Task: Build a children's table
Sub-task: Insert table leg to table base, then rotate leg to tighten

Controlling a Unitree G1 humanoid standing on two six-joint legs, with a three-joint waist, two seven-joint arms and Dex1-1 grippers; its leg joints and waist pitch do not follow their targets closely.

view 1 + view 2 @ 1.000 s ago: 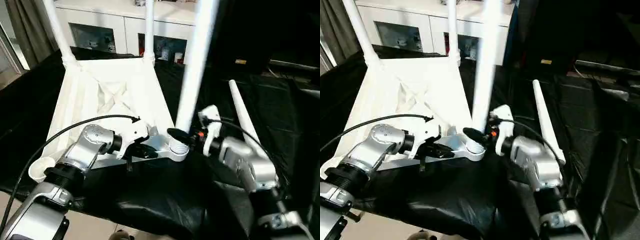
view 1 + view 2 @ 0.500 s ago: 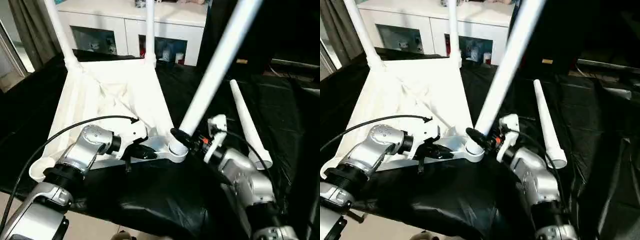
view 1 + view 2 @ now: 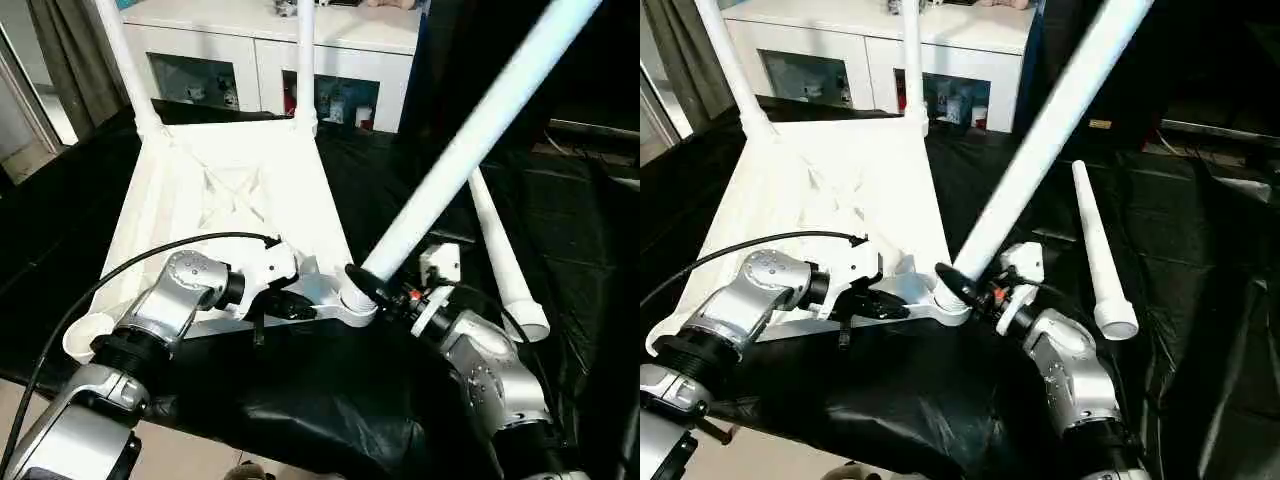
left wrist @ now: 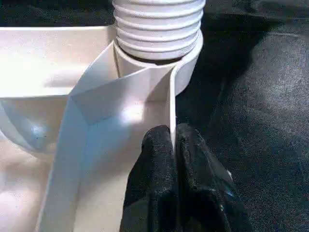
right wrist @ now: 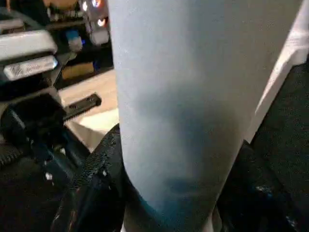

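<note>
A tilted leg (image 3: 470, 140) slants across the black cloth (image 3: 330, 400) beside the tabletop (image 3: 230, 190).

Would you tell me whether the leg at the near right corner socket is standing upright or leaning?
Leaning. The leg, gripped by the right end effector, slants steeply up to the right from its socket, unlike the far legs.

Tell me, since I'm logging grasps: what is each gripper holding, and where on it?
Left gripper pinches a thin rib of the tabletop beside the near corner socket. Right gripper clamps the tilted leg near its threaded base.
</note>
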